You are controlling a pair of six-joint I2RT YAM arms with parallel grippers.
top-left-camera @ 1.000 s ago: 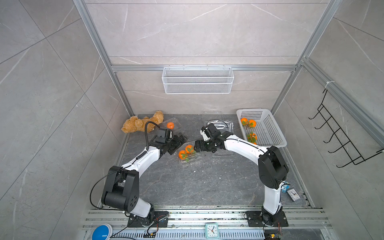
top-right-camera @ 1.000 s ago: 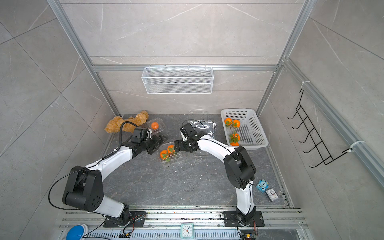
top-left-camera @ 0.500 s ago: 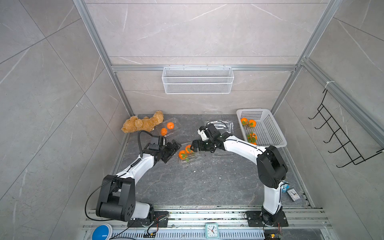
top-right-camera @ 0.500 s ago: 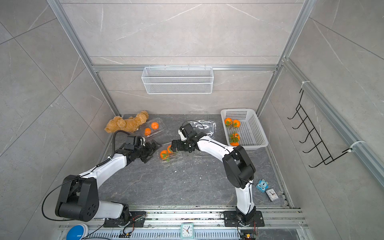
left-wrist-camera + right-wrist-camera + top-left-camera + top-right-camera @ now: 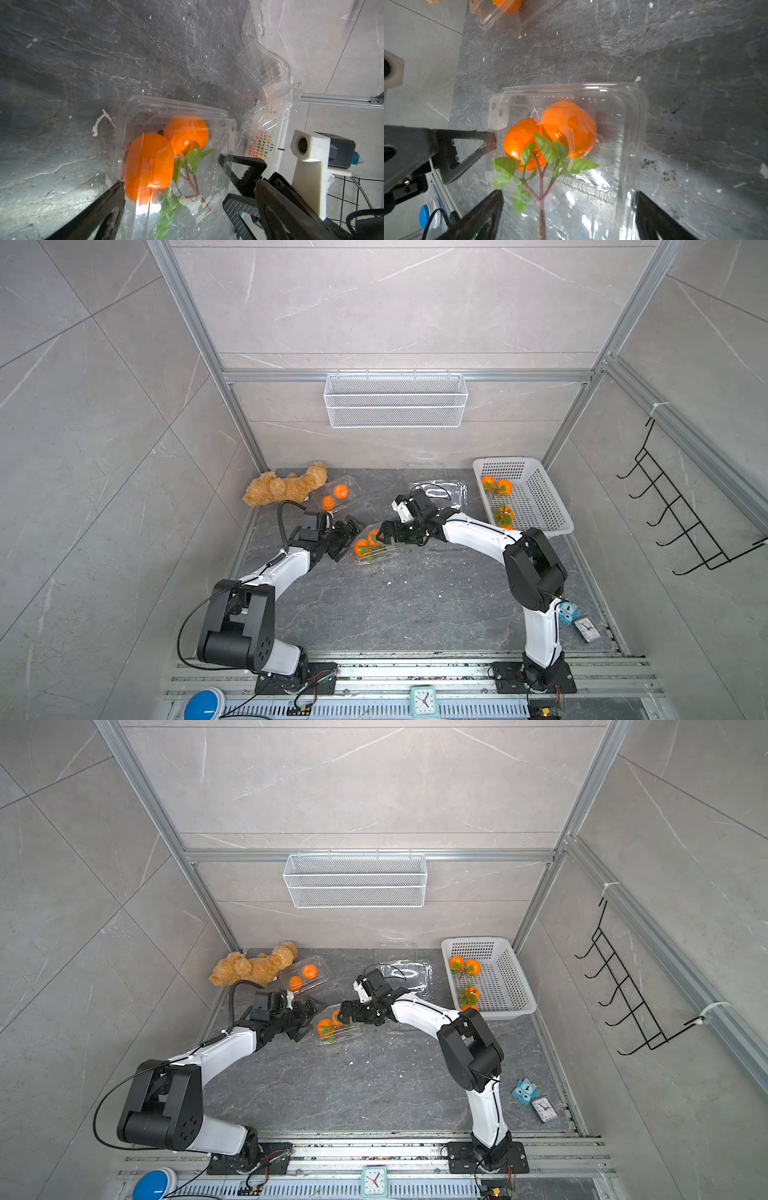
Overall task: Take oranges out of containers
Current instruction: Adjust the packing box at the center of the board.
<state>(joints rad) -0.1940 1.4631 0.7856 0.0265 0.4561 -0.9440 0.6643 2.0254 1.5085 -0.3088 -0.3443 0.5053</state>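
Note:
A clear lidded container (image 5: 376,549) lies mid-floor with two leafy oranges (image 5: 361,548) inside. My left gripper (image 5: 347,539) is open at its left end, and my right gripper (image 5: 386,533) is open at its right end. In the left wrist view the oranges (image 5: 149,166) show through the plastic, and the container's end lies between the open fingers of my left gripper (image 5: 172,193). In the right wrist view my right gripper (image 5: 566,207) straddles the container (image 5: 633,124). The left gripper's fingertip (image 5: 471,143) touches the container's corner flap. A second container (image 5: 337,497) at the back left holds two oranges (image 5: 340,491).
Empty clear clamshells (image 5: 440,493) lie at the back centre. A white basket (image 5: 536,497) at the back right holds several oranges (image 5: 496,485). A teddy bear (image 5: 286,487) lies by the back-left container. A blue toy (image 5: 567,611) and a small clock (image 5: 586,628) sit front right.
My left gripper has drawn forward from the back-left container to the left end of the middle one, uncovering the second back orange. My right gripper has edged left over the middle container.

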